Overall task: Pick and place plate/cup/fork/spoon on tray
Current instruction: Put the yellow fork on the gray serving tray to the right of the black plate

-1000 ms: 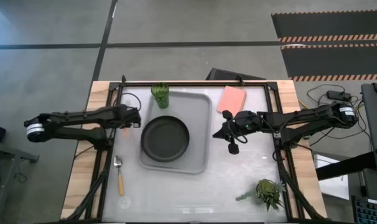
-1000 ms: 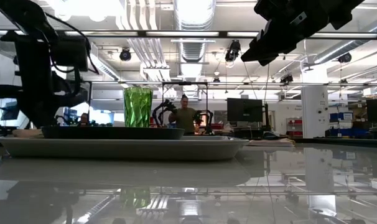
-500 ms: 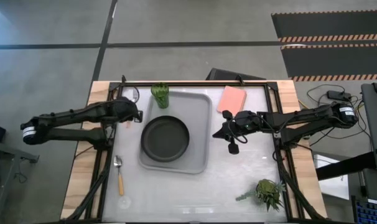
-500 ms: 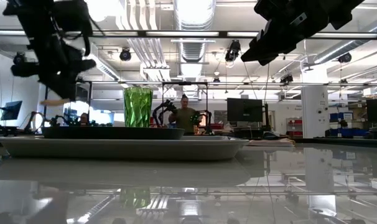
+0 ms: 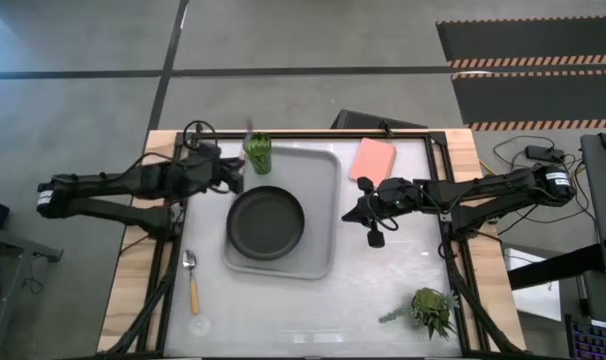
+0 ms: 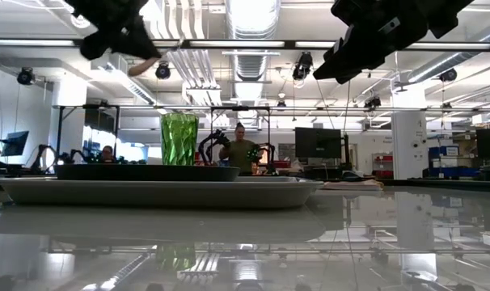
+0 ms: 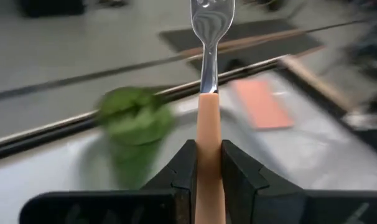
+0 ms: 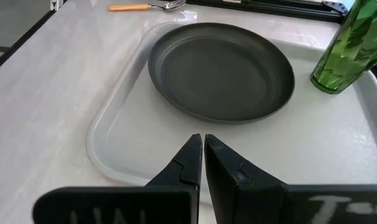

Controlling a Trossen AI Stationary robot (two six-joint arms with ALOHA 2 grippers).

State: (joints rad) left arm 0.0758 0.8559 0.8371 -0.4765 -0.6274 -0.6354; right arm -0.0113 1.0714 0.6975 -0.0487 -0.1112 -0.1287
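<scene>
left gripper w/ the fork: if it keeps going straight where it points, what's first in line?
Likely the cup. The left gripper, shut on the fork, points toward the tray's far corner; the cup sits just off its line, depth unclear.

1. A robotics lab or open industrial workspace, not a home: beyond the right end effector [image 6: 342, 69], exposed ducts [image 6: 247, 32] and strip lights run across a high ceiling.
2. Behind the worktop [image 6: 310, 242], monitors [image 6: 316, 142] stand on desks and a person [image 6: 240, 150] is among other equipment.
3. From above, hazard-striped mats [image 5: 533, 60] lie on the concrete floor [image 5: 73, 90], far beyond that end effector.
</scene>
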